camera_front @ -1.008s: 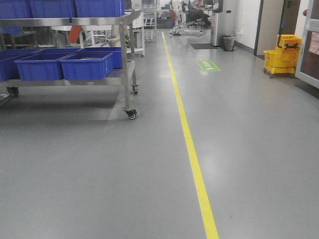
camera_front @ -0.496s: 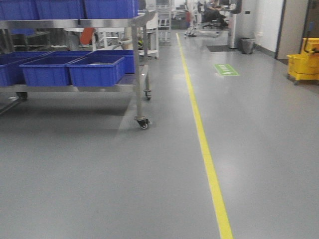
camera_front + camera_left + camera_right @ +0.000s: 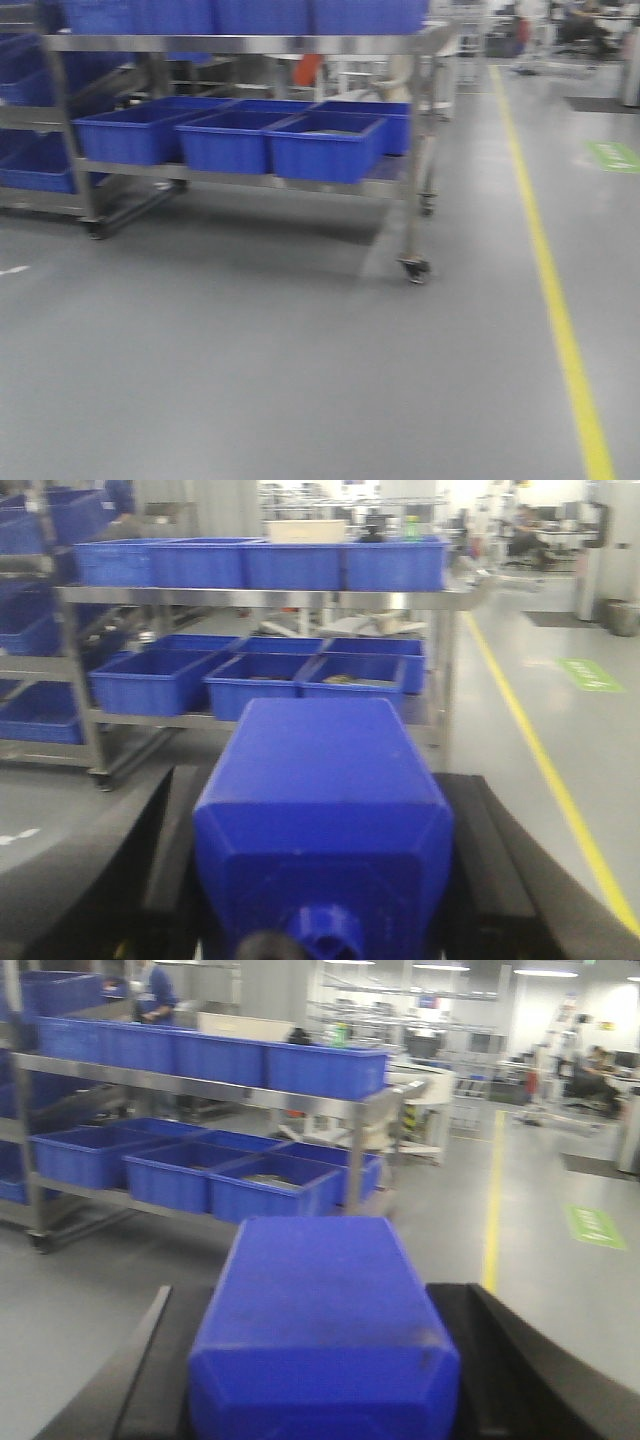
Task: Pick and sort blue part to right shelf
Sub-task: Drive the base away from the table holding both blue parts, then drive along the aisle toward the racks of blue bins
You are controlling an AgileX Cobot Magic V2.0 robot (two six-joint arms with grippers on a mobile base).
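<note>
So the left gripper (image 3: 325, 780) is clamping the blue part (image 3: 320, 810) between its two black fingers (image 3: 180, 850), jaws narrow and pressing on both sides. The part is lying lengthwise in the grip. Its short capped neck is pointing back at the wrist camera and its flat end is pointing at the rack (image 3: 260, 598).

The right gripper (image 3: 310, 1290) is doing the same thing with a blue block (image 3: 320, 1320), pinching it from both sides. The frame is cutting off the block's near end, so I can't tell what sort of neck it has.

Both pieces are being held out in front of the rack, well apart from it. The rack is a steel one standing on casters (image 3: 413, 268), and blue bins (image 3: 325, 145) are sitting in rows on its lower and top shelves.

Right of the rack, a yellow line (image 3: 560, 320) is running along the grey floor. Further right again, a green sign (image 3: 612, 155) is lying flat on the floor, and whatever's written on it is too blurred to read.
</note>
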